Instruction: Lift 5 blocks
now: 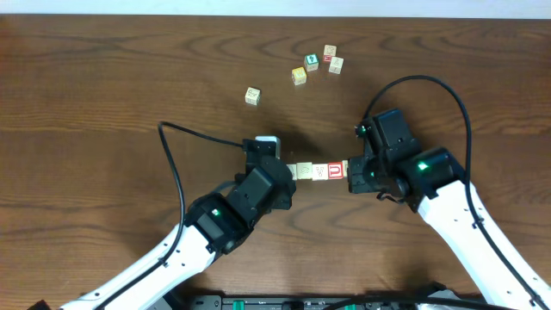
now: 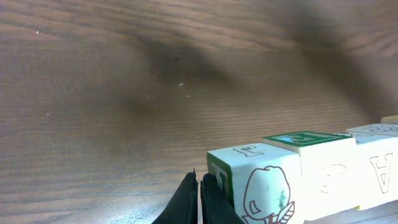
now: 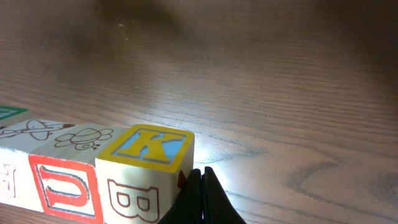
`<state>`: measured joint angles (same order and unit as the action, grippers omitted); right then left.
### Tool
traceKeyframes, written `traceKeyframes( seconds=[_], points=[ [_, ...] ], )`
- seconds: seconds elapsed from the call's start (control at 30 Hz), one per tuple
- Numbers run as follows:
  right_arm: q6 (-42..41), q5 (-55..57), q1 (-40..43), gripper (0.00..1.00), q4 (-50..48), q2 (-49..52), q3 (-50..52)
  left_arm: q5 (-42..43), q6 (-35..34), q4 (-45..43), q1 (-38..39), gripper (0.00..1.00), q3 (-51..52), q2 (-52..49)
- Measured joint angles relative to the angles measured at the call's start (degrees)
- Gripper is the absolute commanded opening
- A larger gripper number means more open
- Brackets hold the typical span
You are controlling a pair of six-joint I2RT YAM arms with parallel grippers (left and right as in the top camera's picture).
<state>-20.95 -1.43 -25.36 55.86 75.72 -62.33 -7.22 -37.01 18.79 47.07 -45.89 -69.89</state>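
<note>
A short row of pale-wood blocks (image 1: pixel 319 171) is squeezed end to end between my two grippers; its second block from the right shows a red face with a white letter (image 1: pixel 336 170). My left gripper (image 1: pixel 290 171) is shut, and its closed tips (image 2: pixel 199 186) press on the green end face of a block with a drawn figure (image 2: pixel 267 186). From the other side my right gripper (image 1: pixel 350 168), also shut (image 3: pixel 203 183), pushes against the end block with a yellow-and-blue K on top (image 3: pixel 146 149). The row looks raised well off the table. Its end blocks are partly hidden under the grippers in the overhead view.
Several loose cubes lie at the back of the brown wooden table (image 1: pixel 103 103): one alone (image 1: pixel 252 96), a yellow-faced one (image 1: pixel 299 76), a green-faced one (image 1: pixel 312 62) and two more (image 1: pixel 333 58). Black cables arc over both arms.
</note>
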Motion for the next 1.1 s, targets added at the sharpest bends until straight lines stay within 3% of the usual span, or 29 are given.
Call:
traceKeyframes(
  seconds=[1.1],
  points=[
    [-1.0,2.3,0.0,0.01,-3.5,4.7,0.0,-0.7,-0.7,-2.2,-0.2,0.07,0.0,-6.3]
  ],
)
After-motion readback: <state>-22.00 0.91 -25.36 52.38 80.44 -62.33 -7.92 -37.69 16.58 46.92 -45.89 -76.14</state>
